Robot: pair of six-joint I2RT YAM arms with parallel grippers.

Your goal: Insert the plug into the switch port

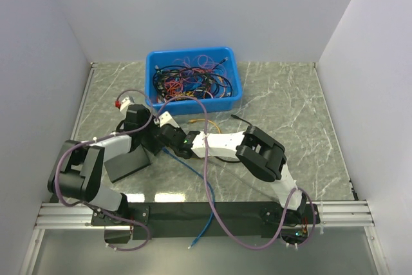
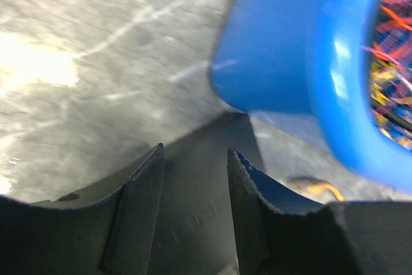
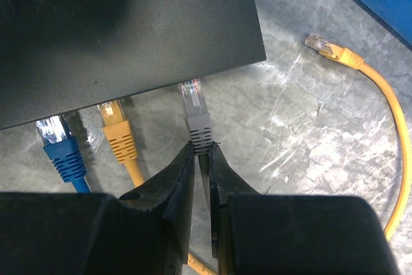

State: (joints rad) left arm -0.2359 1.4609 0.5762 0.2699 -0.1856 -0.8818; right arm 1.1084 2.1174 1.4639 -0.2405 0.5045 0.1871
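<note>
I'm pinching the gray plug (image 3: pixel 196 115) with the right pincer (image 3: pixel 201 154), tips pressed together on the rear of its boot where the cable leaves it. The plug is pointing straight ahead of the tips at the front edge of the black switch (image 3: pixel 129 30). Its clear nose is meeting that edge, but most of the clear body is showing, so I'm judging it as lined up and at most barely entering, not seated. Ahead and to the left of the pincer, an orange plug (image 3: pixel 118 134) and a blue plug (image 3: pixel 59 147) are sitting at the same edge with their noses tucked under it; I cannot tell how deep they are going. Off to the right, a loose yellow cable (image 3: pixel 394 120) is lying on the table (image 3: pixel 290 127) with its connector free, well apart from the switch. The left pincer (image 2: pixel 193 198) is spread, with a flat dark surface showing between and below its fingers (image 2: pixel 138 214), probably the switch, though I cannot tell whether it is touching it. The blue bin (image 2: pixel 290 43) is sitting just ahead and to its right. Grasp and alignment are looking done. What I'm seeing as left is pushing forward until the latch catches, then letting go.
</note>
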